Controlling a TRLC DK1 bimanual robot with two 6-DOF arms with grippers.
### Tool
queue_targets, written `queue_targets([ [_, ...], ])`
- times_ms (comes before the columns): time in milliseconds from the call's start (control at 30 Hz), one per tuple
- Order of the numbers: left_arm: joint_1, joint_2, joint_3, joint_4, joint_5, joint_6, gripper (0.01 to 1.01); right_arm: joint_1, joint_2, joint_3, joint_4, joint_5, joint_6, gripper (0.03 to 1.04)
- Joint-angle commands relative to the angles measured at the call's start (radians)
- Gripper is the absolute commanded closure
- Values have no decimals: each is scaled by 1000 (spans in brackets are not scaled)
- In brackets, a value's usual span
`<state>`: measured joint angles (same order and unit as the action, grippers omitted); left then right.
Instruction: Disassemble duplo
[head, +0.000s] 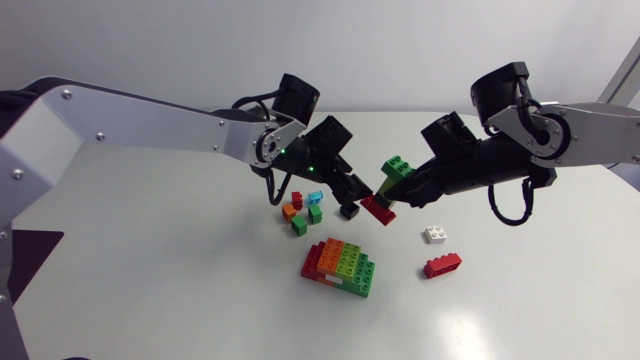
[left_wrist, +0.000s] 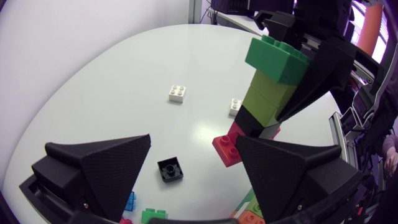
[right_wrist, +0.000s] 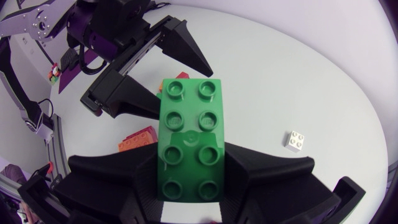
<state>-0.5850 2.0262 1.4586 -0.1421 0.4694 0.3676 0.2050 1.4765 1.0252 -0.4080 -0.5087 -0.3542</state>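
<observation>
My right gripper (head: 402, 186) is shut on a small duplo stack (head: 388, 188) held above the table: green on top, then lime and black, with a red brick (left_wrist: 229, 147) at its lower end. In the right wrist view the stack's green top brick (right_wrist: 189, 140) fills the space between the fingers. My left gripper (head: 350, 192) is open just left of the stack's lower end, touching nothing. A loose black brick (left_wrist: 170, 169) lies on the table under its spread fingers (left_wrist: 102, 168). A larger red, orange and green assembly (head: 340, 265) lies nearer the front.
Several loose small bricks (head: 303, 210) in red, cyan, orange and green lie left of the black brick. To the right, a white brick (head: 434, 234) and a red brick (head: 442, 265) rest on the white table (head: 150, 280).
</observation>
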Motion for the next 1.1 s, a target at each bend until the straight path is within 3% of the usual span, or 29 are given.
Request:
queue_targets([
  [0,-9,17,-21,7,12,-22,70,5,-7,-11,15,-4,26,811],
  [567,-6,60,-43,4,29,-2,70,-52,-90,1,8,-63,43,810],
  [1067,16,-43,-49,10,40,-13,70,-26,1,-54,61,-31,35,810],
])
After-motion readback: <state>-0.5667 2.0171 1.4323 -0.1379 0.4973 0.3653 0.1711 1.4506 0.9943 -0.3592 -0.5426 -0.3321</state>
